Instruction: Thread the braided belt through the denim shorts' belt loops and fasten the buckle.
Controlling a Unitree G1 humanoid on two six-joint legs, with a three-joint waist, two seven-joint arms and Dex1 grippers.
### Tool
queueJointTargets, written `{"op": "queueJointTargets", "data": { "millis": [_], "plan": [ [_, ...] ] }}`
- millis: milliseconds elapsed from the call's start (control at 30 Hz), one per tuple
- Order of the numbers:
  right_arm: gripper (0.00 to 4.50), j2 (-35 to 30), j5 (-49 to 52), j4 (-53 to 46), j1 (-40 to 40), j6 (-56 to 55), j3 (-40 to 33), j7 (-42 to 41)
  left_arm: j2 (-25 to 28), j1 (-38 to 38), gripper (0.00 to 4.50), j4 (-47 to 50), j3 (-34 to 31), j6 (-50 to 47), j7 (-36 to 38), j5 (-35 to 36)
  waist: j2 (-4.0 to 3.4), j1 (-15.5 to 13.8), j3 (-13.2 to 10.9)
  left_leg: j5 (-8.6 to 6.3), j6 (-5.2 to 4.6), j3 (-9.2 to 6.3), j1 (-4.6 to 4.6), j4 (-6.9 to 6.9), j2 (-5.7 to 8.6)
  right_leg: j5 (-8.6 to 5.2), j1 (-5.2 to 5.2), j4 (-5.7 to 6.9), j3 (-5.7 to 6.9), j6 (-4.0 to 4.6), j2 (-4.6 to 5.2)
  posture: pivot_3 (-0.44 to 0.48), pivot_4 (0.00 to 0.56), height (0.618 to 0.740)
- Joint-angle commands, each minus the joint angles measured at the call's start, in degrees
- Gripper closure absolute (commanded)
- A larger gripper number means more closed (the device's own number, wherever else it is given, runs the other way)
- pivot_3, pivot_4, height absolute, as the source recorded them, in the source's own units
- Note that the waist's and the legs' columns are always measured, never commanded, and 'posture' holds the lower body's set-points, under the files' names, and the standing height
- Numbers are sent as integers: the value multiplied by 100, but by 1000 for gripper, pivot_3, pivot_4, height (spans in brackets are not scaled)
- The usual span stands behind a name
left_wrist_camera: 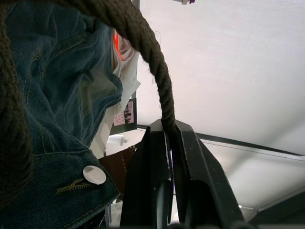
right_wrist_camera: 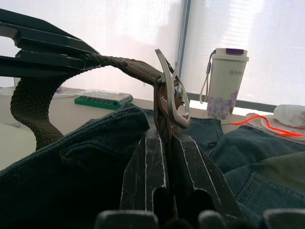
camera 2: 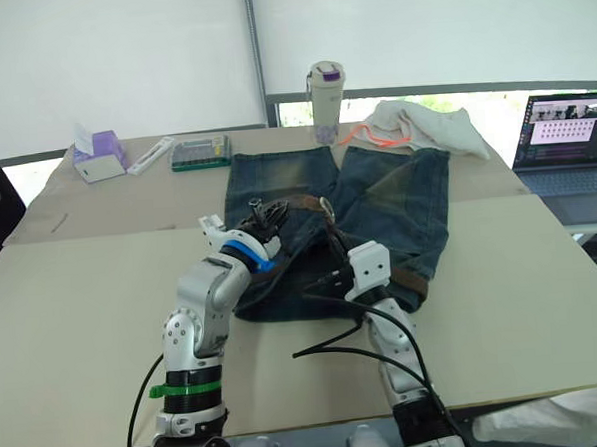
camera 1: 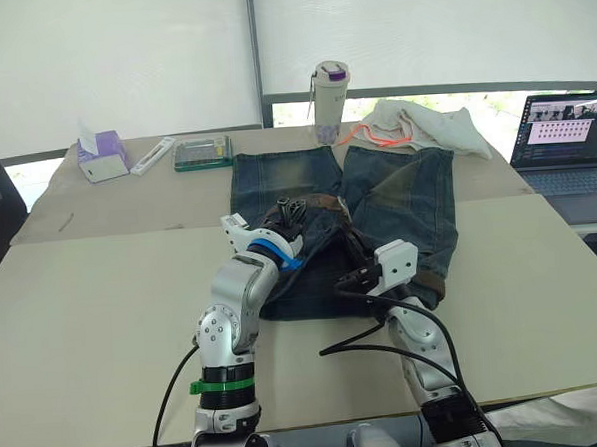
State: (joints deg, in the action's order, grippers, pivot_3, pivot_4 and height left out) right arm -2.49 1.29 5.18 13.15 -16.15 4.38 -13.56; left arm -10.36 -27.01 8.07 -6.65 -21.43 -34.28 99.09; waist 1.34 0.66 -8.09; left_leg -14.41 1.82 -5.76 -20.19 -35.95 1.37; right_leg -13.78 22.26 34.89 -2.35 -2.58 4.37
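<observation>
Head view: shorts [camera 1: 398,203] spread on counter [camera 1: 102,294], waistband nearest. Left wrist: left hand [left_wrist_camera: 169,131] clenched on belt [left_wrist_camera: 152,52]. Right wrist: right hand [right_wrist_camera: 164,136] clenched on belt beside buckle [right_wrist_camera: 174,98].

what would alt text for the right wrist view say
The right hand is shut on the braided belt just below its silver buckle, held above the denim shorts, while the left hand grips the belt's arching strap. Behind stand a lidded cup and a green box.
</observation>
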Motion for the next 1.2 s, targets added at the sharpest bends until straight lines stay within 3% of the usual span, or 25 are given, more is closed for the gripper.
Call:
{"op": "queueJointTargets", "data": {
  "millis": [33,700,1200],
  "plan": [
    [4456,72,93,-132,132,-214,-16,36,-473,120,4500,159,179,-138,82,185,0,0,0,0,0,0,0,0,0,0,0,0,0,0,0,0,150,740],
    [4456,102,146,-286,-15,-212,-89,5,-251,657,4500,396,138,-342,247,877,0,1,0,0,0,0,0,0,0,0,-1,-1,0,0,0,0,150,740],
    [4456,110,144,-547,-85,-254,-23,-28,-188,640,4500,86,38,-331,393,788,0,0,0,0,0,0,0,0,0,0,0,-2,0,0,0,0,150,740]
  ]
}}
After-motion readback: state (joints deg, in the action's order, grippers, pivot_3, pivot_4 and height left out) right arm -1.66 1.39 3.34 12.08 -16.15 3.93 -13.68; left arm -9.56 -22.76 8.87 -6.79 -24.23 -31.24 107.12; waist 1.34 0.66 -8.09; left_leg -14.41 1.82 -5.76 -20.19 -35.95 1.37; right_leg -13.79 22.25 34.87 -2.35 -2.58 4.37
